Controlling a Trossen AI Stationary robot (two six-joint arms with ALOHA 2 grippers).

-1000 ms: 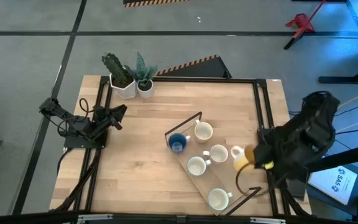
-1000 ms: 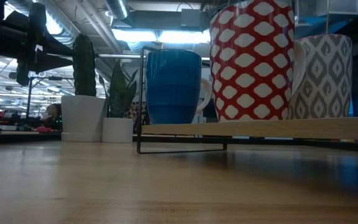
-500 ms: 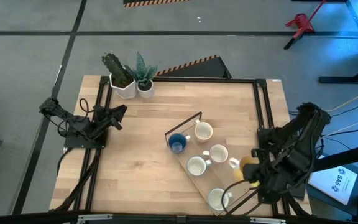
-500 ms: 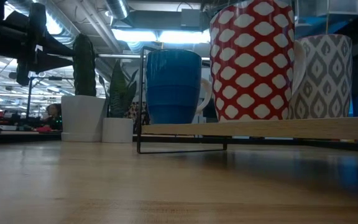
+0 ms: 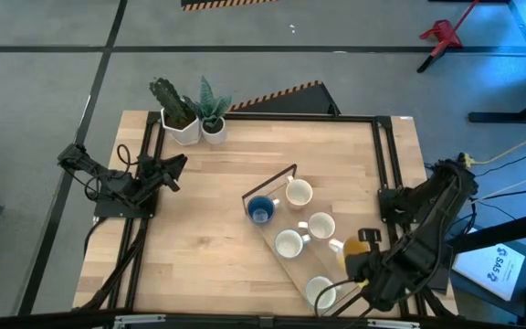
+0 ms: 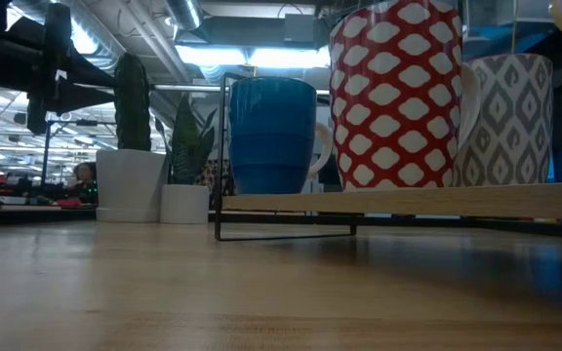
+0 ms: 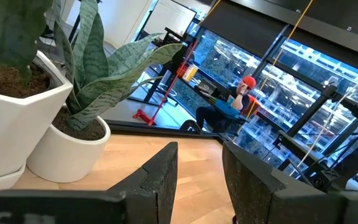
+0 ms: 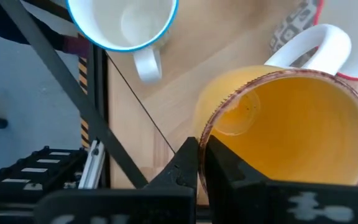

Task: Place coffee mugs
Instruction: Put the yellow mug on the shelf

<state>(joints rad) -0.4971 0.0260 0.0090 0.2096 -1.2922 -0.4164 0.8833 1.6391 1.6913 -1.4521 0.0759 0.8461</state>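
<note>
A wooden tray (image 5: 286, 265) on a black wire frame carries several mugs: a dark blue one (image 5: 261, 210) and white-lined ones (image 5: 299, 193), (image 5: 321, 225), (image 5: 288, 244), (image 5: 320, 291). The low view shows the blue mug (image 6: 271, 136), a red-and-white patterned mug (image 6: 398, 93) and a grey patterned mug (image 6: 510, 117) standing on the tray. My right gripper (image 8: 202, 155) is shut on the orange mug (image 5: 358, 249), at the tray's right edge near the table's near side. My left gripper (image 7: 197, 180) is open at the table's left side (image 5: 173, 166), touching nothing. My right gripper pinches the orange mug's rim (image 8: 199, 134), one finger (image 8: 222, 165) inside the mug and one finger (image 8: 185, 163) outside its wall. It comes from above, pointing down. The mug stays upright, mouth up; its base is clear of the tray.
Two white pots with green plants (image 5: 190, 117) stand at the far left corner and fill the left part of the left wrist view (image 7: 67, 124). The tray's wire frame (image 8: 129, 93) runs close beside the orange mug. A blue-rimmed white mug (image 8: 123, 22) sits just beyond it. Bare wood (image 5: 190, 247) lies left of the tray.
My right arm has swung toward the table's near edge and a little to the left, carrying the orange mug from beside the tray's right edge in toward the tray. The gripper has stayed shut on the mug. The mugs on the tray have kept still.
</note>
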